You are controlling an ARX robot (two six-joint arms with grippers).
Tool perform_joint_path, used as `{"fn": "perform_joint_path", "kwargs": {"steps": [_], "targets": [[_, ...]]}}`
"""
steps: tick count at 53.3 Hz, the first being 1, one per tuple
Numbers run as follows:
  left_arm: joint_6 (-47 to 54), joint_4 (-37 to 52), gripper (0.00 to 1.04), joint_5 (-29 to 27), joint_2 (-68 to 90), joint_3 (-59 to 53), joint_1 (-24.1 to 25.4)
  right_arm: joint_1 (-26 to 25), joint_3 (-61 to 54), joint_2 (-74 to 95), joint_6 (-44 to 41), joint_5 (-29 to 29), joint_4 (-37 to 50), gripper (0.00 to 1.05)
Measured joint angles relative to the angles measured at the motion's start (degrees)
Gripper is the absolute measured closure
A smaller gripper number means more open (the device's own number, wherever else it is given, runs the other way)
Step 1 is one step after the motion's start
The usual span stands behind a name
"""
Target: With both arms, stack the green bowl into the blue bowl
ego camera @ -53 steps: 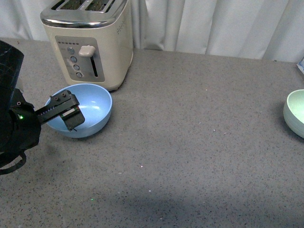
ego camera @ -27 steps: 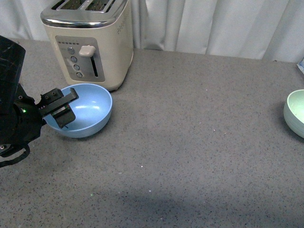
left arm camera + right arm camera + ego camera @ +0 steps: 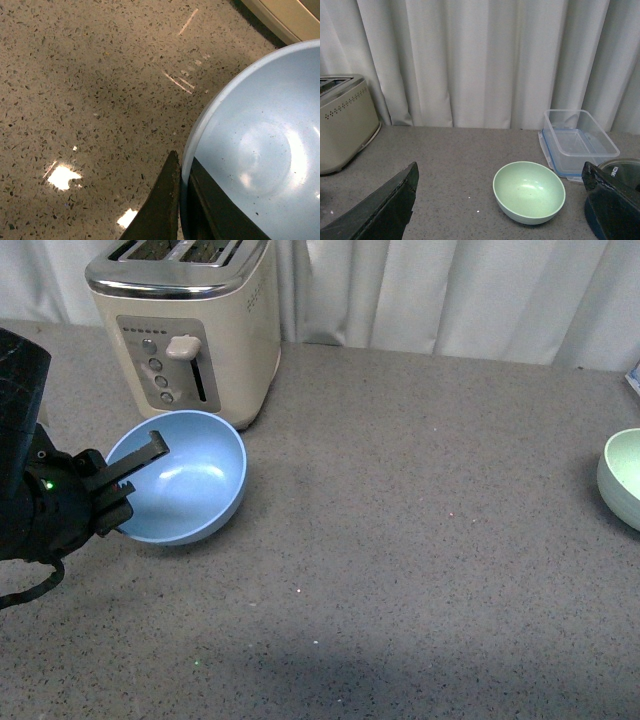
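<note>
The blue bowl (image 3: 185, 490) is tilted up in front of the toaster, its left rim pinched in my left gripper (image 3: 130, 480). In the left wrist view one finger is outside and one inside the blue bowl's rim (image 3: 210, 130), with my left gripper (image 3: 182, 200) shut on it. The green bowl (image 3: 622, 476) sits on the table at the far right edge. In the right wrist view the green bowl (image 3: 529, 191) stands upright between and beyond the spread fingers of my open, empty right gripper (image 3: 500, 210). My right arm is out of the front view.
A cream toaster (image 3: 185, 325) stands just behind the blue bowl. A clear plastic container (image 3: 577, 142) with a blue-edged lid lies behind the green bowl, and a dark round object (image 3: 620, 170) to the right of the bowl. The grey speckled tabletop (image 3: 400, 540) ends at a white curtain (image 3: 450, 290).
My left gripper has drawn back to the bowl's left rim and closed on it. The blue bowl has tipped up and shifted slightly right. The green bowl has not moved.
</note>
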Motion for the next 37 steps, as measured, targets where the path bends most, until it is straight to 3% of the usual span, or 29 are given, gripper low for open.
{"fn": "perform_joint_path", "kwargs": {"steps": [20, 37], "targets": [[-2.27, 3.34, 1.01, 4.31, -3.65, -6.71, -5.55, 0.00, 0.00, 0.00, 0.00, 0.00, 0.00, 0.09], [-1.79, 9.14, 1.01, 5.18, -2.95, -13.05, -19.04, 0.00, 0.00, 0.00, 0.00, 0.00, 0.00, 0.09]]}}
